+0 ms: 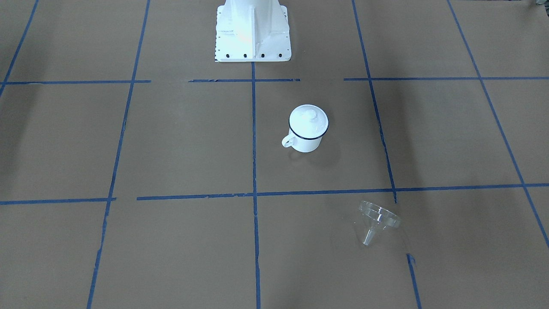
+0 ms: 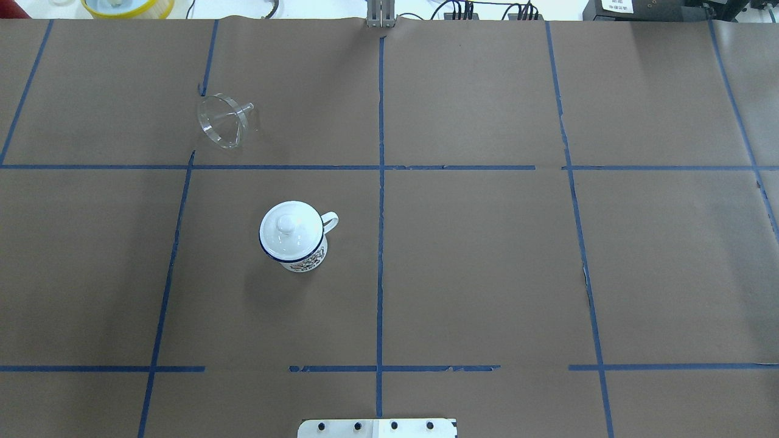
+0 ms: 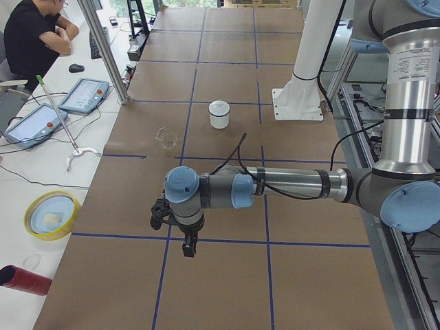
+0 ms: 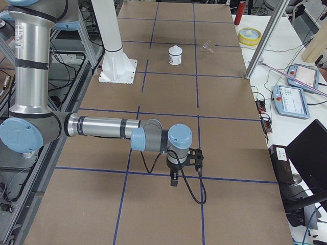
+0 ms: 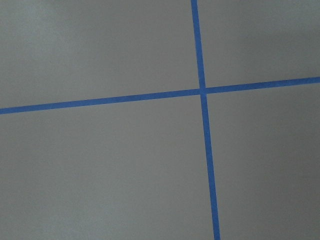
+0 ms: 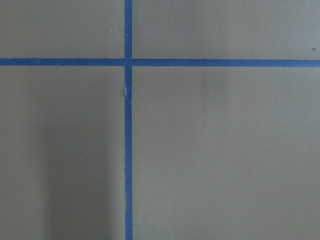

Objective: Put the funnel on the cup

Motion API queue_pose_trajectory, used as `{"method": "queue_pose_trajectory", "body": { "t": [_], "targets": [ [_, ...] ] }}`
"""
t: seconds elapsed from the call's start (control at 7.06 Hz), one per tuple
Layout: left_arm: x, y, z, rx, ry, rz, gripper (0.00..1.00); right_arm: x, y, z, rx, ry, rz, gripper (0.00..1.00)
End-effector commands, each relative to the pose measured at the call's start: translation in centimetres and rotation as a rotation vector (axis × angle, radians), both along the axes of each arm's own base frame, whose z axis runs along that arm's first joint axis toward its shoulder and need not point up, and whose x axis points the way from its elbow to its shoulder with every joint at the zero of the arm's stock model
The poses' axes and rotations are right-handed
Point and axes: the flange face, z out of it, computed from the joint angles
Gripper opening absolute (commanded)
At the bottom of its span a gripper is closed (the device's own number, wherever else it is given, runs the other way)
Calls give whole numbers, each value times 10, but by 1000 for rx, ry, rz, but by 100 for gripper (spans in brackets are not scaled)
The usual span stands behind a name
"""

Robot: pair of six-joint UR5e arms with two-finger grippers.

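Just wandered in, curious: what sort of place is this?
Probably a robotics lab: a robot arm reaches over a brown-papered table gridded in blue tape, and control tablets lie on a side bench near a seated person.

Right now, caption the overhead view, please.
Clear plastic funnel lies on its side, apart from the lidded white enamel mug.

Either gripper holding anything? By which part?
Nothing held. The funnel lies on its side, the cup stands apart, lid on; left gripper and right gripper hang far from both.
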Motion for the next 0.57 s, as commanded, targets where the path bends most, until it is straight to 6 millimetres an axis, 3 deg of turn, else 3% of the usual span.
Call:
{"method": "queue_pose_trajectory", "body": {
  "t": [0.0,0.14,0.42],
  "targets": [
    [0,-1,-4,6,1,-1,100,0,0,0,0,0,0,100],
    [0,-7,-10,18,-1,-3,100,0,-1,-1,1,0,0,100],
    [3,-45,-65,101,-13,-14,100,0,0,0,0,0,0,100]
  ]
}}
